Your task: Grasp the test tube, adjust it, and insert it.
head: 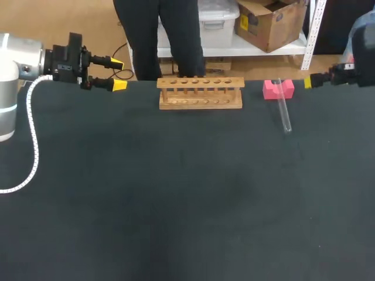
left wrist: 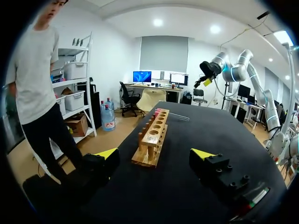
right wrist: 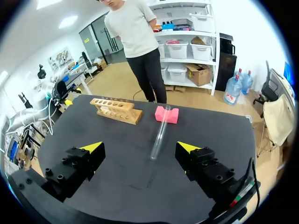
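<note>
The right gripper (right wrist: 140,147) stands wide open and empty at the table's (head: 176,205) right edge, and the left gripper (head: 119,73) is the same at the far left, open and holding nothing. The tube (head: 283,111) lies ahead of the right gripper, one end propped on the pink block (head: 278,89), the other on the cloth, near the rack (head: 200,92) but apart from it. From here it looks like the very first step, the grasp, not yet made. I'd say the right arm needs to come in over the tube, set its fingers either side and close gently on the glass, before any turning upright for a rack hole.
</note>
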